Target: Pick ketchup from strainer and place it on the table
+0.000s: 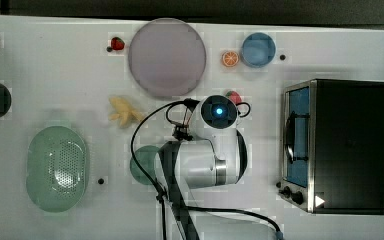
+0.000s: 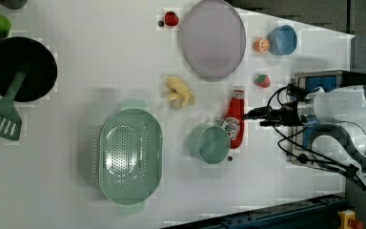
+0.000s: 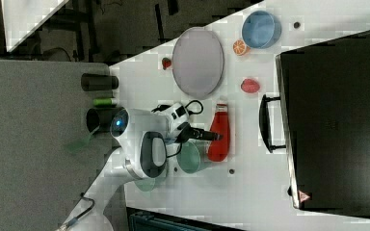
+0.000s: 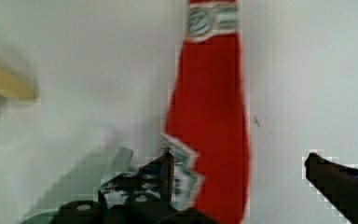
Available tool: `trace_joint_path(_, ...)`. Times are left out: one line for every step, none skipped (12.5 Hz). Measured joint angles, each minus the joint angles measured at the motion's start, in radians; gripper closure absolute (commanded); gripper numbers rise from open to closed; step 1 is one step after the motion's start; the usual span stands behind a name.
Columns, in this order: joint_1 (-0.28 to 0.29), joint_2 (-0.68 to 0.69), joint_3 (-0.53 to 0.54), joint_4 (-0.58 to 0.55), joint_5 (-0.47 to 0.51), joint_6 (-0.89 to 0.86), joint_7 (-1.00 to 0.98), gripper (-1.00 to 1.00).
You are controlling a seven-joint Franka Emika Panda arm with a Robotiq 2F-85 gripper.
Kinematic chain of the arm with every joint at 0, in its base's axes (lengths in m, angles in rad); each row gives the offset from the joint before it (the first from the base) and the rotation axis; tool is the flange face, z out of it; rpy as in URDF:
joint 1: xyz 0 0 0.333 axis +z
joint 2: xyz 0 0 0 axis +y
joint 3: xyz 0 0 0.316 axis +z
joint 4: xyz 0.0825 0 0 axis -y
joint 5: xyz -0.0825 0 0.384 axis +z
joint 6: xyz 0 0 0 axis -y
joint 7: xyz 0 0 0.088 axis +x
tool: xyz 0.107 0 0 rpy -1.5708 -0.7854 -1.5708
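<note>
White table (image 2: 76, 71): ketchup (image 2: 234, 121) lies flat beside green cup (image 2: 208, 144), outside strainer (image 2: 130, 155). Gripper (image 4: 240, 170) spread wide around it, holding nothing. We judge it light, slippery, squeezable; take mid-body.

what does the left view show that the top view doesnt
The left view shows the ketchup lying on the table beside the green cup, the gripper open next to it, and a black pan with a green spatula. The top view shows the whole oven, with the arm covering the ketchup. Both show the empty strainer, the plate, the banana and the blue cup.
</note>
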Motion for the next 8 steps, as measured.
trace_joint_path(-0.001,-0.015,0.001,0.006,0.004,0.003,0.0,-1.0)
trace_joint_path(-0.001,-0.027,0.007,0.027,0.004,0.0,-0.001,-1.0)
trace_joint_path(0.0,-0.045,0.012,0.061,0.006,-0.015,-0.001,-1.0)
trace_joint_path(0.001,-0.081,0.013,0.1,0.005,-0.06,-0.001,-1.0)
trace_joint_path(0.0,-0.129,0.012,0.145,0.006,-0.117,0.006,-1.0)
trace_joint_path(-0.003,-0.184,0.011,0.187,0.015,-0.168,0.026,-1.0)
trace_joint_path(-0.007,-0.229,0.014,0.244,0.055,-0.238,0.062,-1.0)
trace_joint_path(-0.006,-0.27,0.01,0.303,0.113,-0.32,0.11,-1.0)
